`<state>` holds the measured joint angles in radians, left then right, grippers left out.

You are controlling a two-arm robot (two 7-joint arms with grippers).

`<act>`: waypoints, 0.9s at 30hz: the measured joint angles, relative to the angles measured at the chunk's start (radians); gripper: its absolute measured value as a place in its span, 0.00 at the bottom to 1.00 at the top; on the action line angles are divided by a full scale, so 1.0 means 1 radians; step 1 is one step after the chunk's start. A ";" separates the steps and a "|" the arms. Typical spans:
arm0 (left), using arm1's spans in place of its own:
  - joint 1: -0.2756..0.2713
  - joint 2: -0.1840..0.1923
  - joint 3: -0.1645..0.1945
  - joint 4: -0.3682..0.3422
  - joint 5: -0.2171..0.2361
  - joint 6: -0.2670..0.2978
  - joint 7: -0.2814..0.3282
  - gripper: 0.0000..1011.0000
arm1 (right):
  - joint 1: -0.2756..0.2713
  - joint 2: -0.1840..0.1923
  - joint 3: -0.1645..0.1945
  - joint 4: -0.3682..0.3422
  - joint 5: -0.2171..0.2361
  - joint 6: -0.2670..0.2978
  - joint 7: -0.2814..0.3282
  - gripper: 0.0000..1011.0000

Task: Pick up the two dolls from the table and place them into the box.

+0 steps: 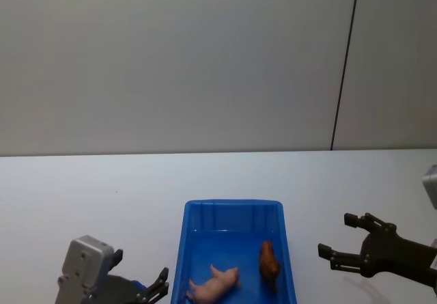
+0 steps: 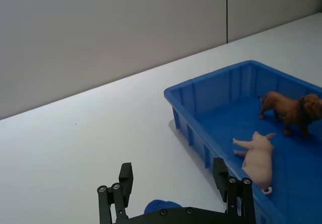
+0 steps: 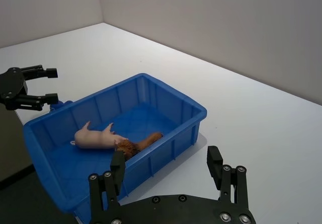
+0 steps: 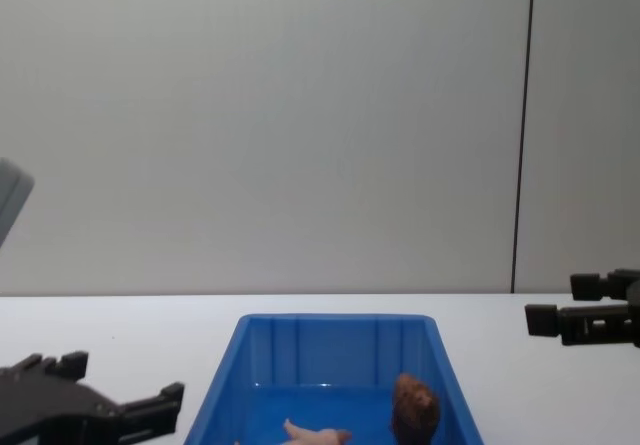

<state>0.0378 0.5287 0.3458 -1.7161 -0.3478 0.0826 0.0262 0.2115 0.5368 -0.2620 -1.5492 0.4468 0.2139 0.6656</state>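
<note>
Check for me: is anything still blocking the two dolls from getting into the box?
Nothing visible does. Both dolls are already inside the box: the pink pig lies on its side, the brown doll stands beside it. The left gripper and right gripper are open, outside the box on either side.

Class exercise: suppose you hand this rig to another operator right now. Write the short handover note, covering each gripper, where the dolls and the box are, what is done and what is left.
Left gripper: open, holding nothing, beside the left side of the box.
Right gripper: open, holding nothing, above the table on the right side of the box.
Pink pig doll: inside the box, lying on its side.
Reddish-brown doll: inside the box, standing next to the pig.
Done: both dolls are in the box.
Left: nothing to pick up; only parking the arms, if wanted.
</note>
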 joint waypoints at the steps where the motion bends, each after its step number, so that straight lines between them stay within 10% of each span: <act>1: 0.002 0.001 -0.001 0.001 -0.002 -0.001 0.001 0.99 | 0.000 0.000 0.000 0.000 0.000 0.000 0.000 0.99; 27: 0.012 -0.013 -0.010 0.091 -0.028 -0.024 -0.039 0.99 | 0.000 0.000 0.000 0.000 0.000 0.000 0.000 0.99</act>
<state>0.0498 0.5157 0.3359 -1.6251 -0.3754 0.0589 -0.0124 0.2115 0.5372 -0.2621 -1.5492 0.4468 0.2140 0.6655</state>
